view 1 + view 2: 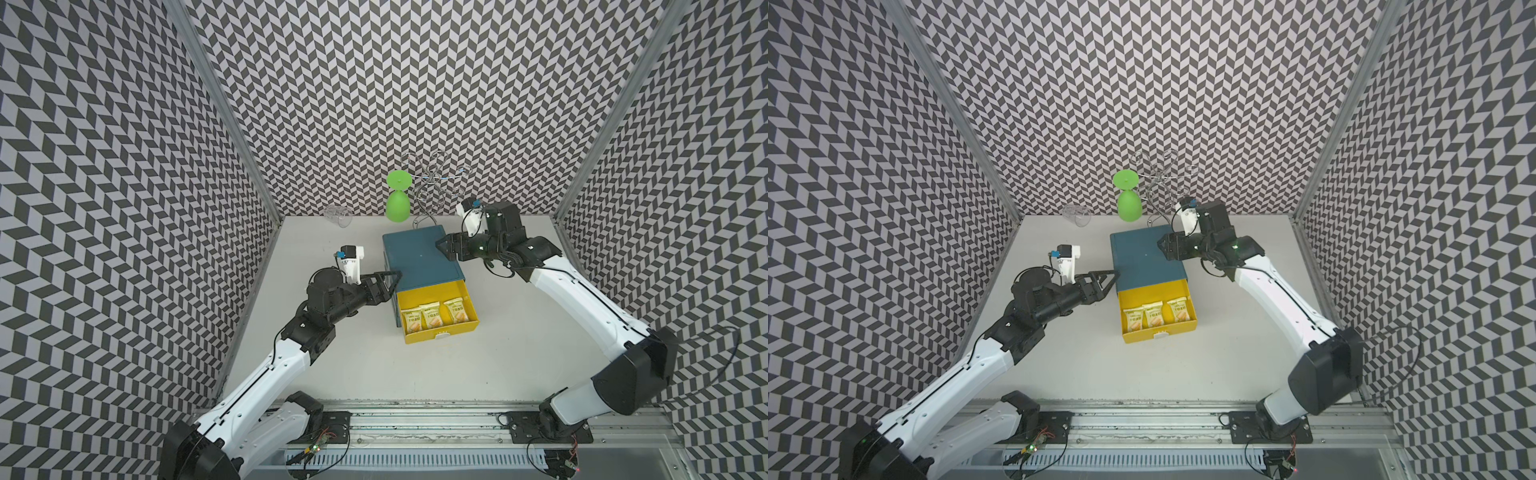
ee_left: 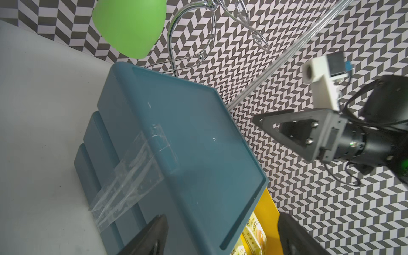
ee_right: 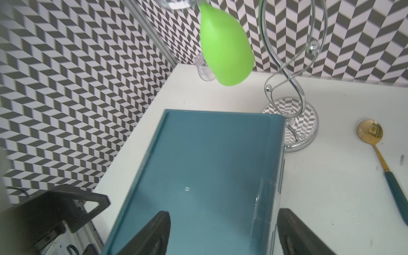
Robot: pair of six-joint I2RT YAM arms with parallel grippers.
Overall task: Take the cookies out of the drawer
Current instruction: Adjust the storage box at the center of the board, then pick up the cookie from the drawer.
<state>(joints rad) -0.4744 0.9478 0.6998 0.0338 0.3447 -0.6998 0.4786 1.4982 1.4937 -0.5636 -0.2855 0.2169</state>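
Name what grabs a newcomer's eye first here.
The bright yellow drawer stands pulled out of the teal cabinet mid-table, the cookies, three pale yellow packets, side by side inside. Behind, a vivid green glass is upside down at a chrome rack by the back wall. The left gripper and right gripper flank the cabinet, open.

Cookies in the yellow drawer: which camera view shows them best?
Either top view: in both top views, all three cookies lie side by side, unobstructed, in the open drawer. The left wrist view catches only a cropped packet at its frame edge. The right wrist view shows the blue cabinet top, no cookies.
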